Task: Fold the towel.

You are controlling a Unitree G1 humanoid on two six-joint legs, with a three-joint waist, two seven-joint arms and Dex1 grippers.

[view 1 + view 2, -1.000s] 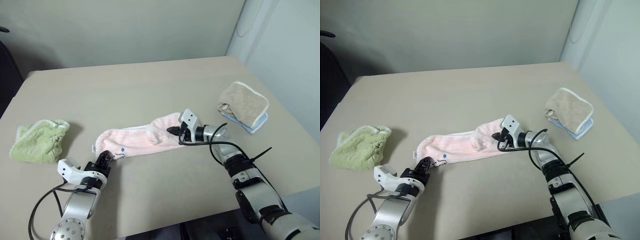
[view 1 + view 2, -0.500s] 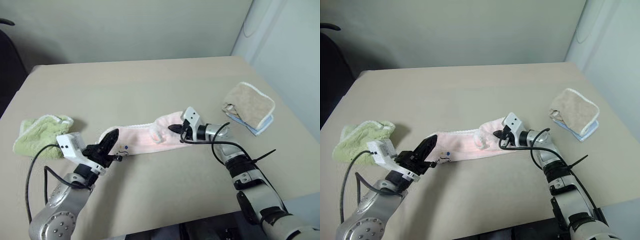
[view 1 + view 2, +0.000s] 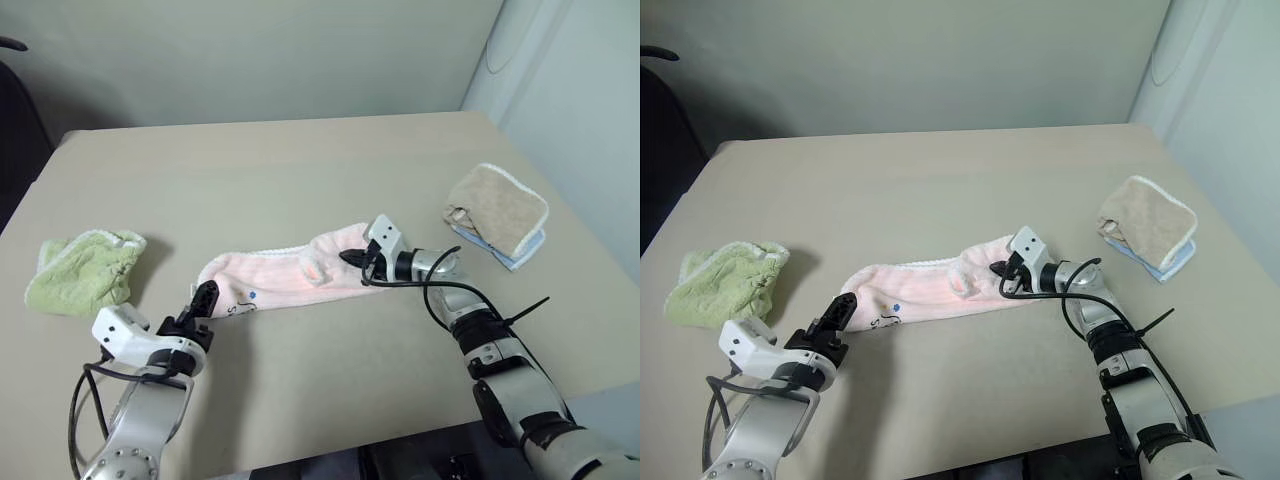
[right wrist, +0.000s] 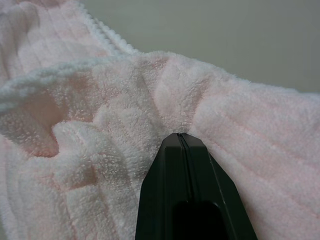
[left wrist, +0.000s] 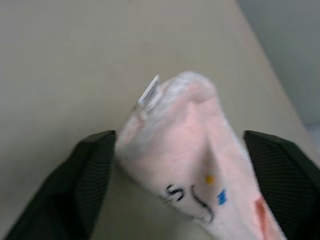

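Left gripper (image 3: 203, 300) just let go, fingers spread wide around the pink towel (image 3: 285, 280)'s printed corner, which lies back on the table (image 3: 300, 170) mid-front. Right gripper (image 3: 350, 259) stays clamped on the other end, so this fold attempt looks unfinished.

The robot has 2 silver-grey metal arms built of rounded jointed segments. Each wrist carries a small white box-shaped camera housing. The left gripper (image 3: 203, 298) and the right gripper (image 3: 348, 259) each end in 2 black fingers (image 5: 92, 172) with finely ribbed inner faces. Black cables loop loosely along both forearms, and a black cable tie sticks out from the right arm.
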